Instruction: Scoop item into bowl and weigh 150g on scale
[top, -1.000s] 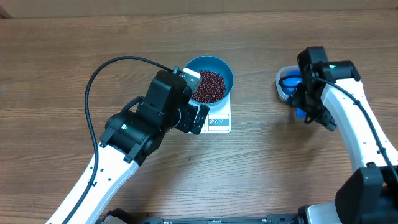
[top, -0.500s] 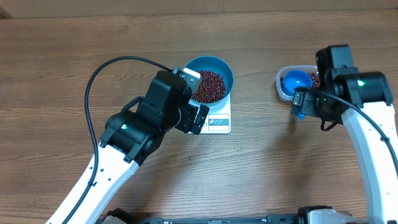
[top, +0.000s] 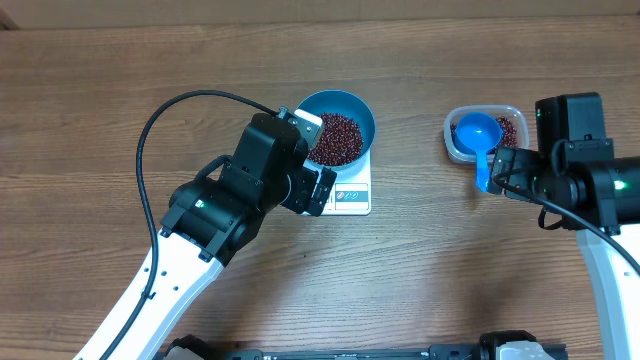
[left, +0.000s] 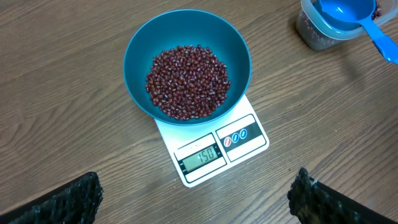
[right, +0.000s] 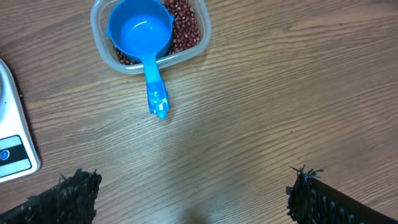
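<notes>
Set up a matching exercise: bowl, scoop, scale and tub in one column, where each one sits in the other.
1. blue bowl
2. blue scoop
3. white scale
4. clear tub

A. lying in the tub, handle over its rim
B. on the table, apart from the scale
C. standing on the scale
D. on the table, under the bowl

Pairs: 1-C, 2-A, 3-D, 4-B

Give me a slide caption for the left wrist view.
Blue bowl of red-brown beans sits on the white scale, scoop resting in the tub beyond.
</notes>
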